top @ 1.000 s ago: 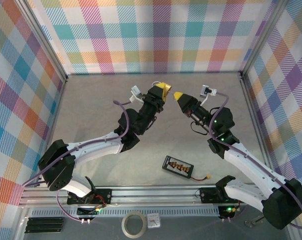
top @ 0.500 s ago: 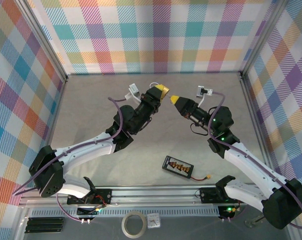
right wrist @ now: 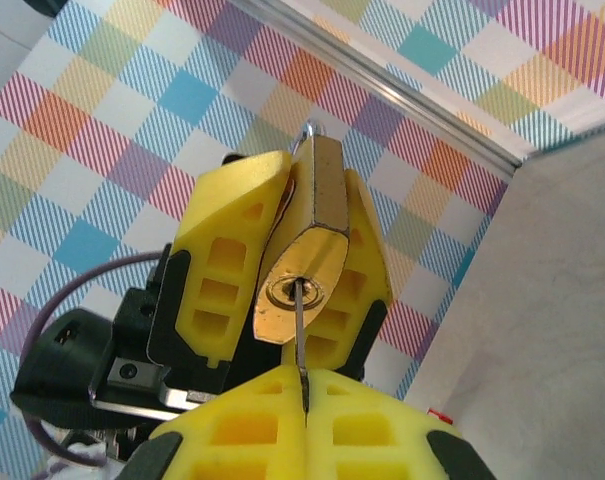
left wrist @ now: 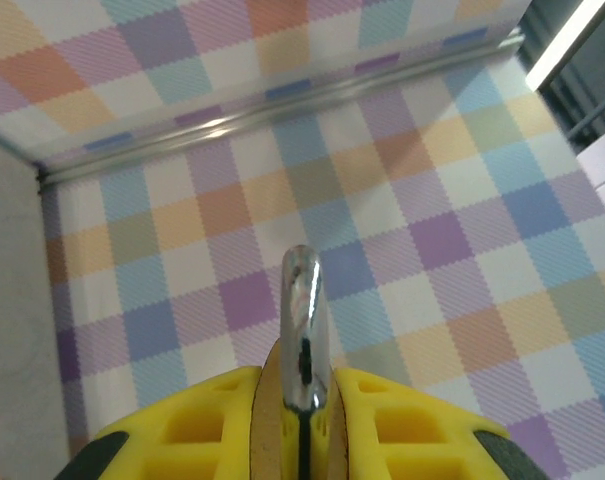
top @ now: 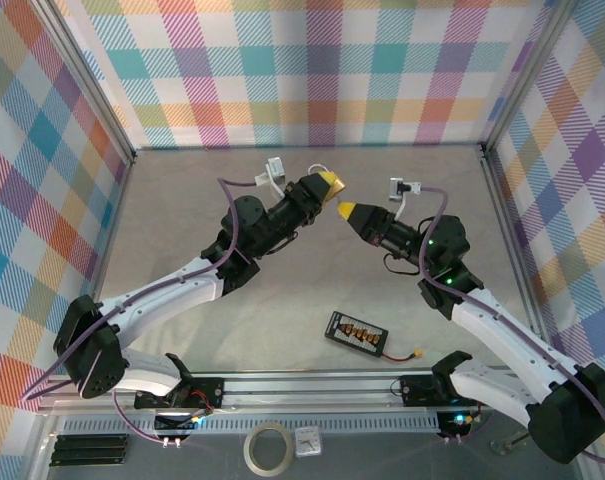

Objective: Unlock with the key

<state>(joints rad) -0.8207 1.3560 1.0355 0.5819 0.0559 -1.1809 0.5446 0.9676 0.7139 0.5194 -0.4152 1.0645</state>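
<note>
Both pairs grip: left fingers (right wrist: 257, 200) clamp the brass padlock (right wrist: 322, 210), right fingers (right wrist: 262, 400) pinch the thin steel key (right wrist: 300, 345), pointing to 12 o'clock at the keyhole (right wrist: 294, 293). Seat it squarely before twisting.

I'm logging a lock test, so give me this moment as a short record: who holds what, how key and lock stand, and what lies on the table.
left gripper: shut on brass padlock, keyhole end facing the other arm
steel shackle: sticks out past the grip
right gripper: shut on thin metal key
key to lock: blade tip at the keyhole; depth cannot be told
height: both held above the grey table
on table: black board with orange connectors
</note>
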